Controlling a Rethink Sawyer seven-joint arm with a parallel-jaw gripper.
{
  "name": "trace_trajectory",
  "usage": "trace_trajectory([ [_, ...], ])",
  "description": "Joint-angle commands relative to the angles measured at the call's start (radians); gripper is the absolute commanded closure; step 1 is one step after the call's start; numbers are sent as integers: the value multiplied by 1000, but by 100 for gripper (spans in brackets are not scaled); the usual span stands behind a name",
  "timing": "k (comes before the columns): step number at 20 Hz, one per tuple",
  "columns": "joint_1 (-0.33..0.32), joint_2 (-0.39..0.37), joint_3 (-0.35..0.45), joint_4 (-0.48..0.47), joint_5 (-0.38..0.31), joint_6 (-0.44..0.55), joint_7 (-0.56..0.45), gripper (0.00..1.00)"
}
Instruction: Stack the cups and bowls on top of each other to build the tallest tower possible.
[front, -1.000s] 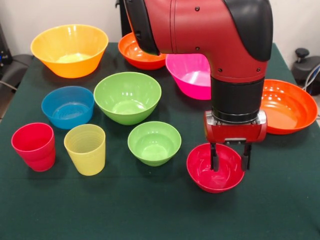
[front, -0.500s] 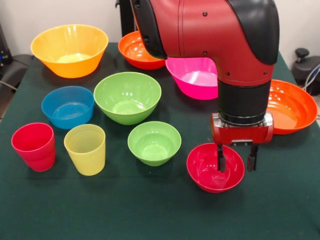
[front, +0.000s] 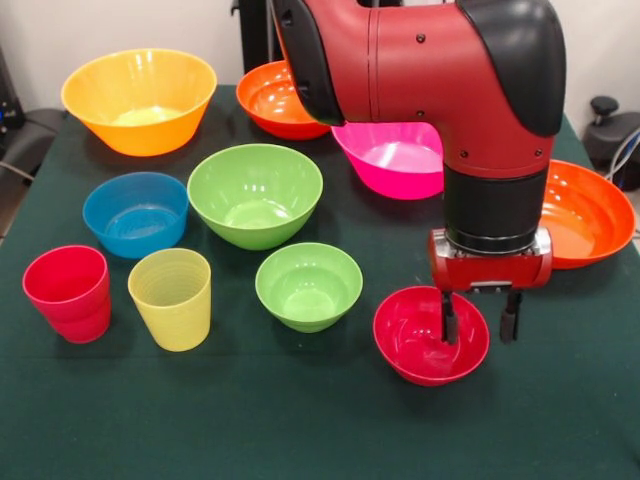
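Pincer (front: 478, 322), open, has shifted sideways to straddle the red bowl (front: 430, 335) rim, one finger inside, one outside; grasp imminent, no tower begun

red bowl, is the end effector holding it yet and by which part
Not held yet. The end effector is open, straddling the red bowl's rim on the picture's right side: one finger inside the bowl, the other outside it.

A robotics lab: a red arm (front: 440, 90) works over a green-clothed table (front: 300, 420) against a bare wall (front: 120, 30).
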Motion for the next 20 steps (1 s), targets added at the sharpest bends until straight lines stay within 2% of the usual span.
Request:
trace_trajectory([
  [1,25,51,25,3,-12,7,127,0],
  [8,70,80,-75,-50,-30,57,137,0],
  [10,76,83,-90,-46,-35,44,131,0],
  [20,63,80,-62,-22,-13,11,114,0],
])
